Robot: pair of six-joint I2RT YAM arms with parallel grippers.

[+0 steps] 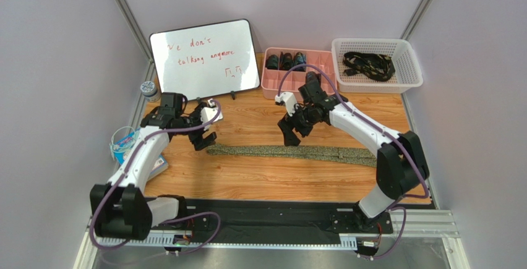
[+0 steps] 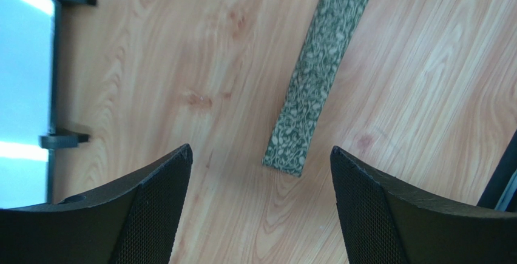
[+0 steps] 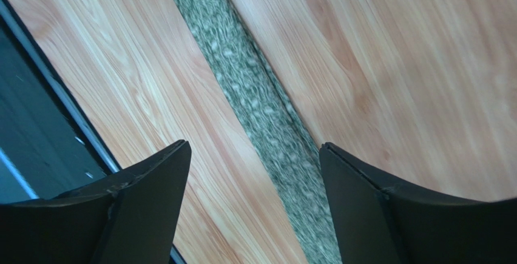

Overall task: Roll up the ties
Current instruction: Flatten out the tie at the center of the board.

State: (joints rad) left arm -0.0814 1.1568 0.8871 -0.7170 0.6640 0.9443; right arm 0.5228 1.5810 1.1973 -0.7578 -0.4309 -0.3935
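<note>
From above, we see the olive-green tie (image 1: 291, 152) lying flat and straight across the wooden table (image 1: 247, 182), its left end close by the left gripper (image 1: 207, 136); the right gripper (image 1: 292, 134) hangs over its middle stretch; black ties (image 1: 370, 65) sit in the white basket (image 1: 411, 71) at the far right. In the left wrist view, both fingers (image 2: 152, 203) are spread wide and released; the tie's cut end lies on the wood between them, untouched. In the right wrist view, the fingers (image 3: 376, 209) likewise stand apart, holding nothing; the tie runs diagonally beneath the gap.
</note>
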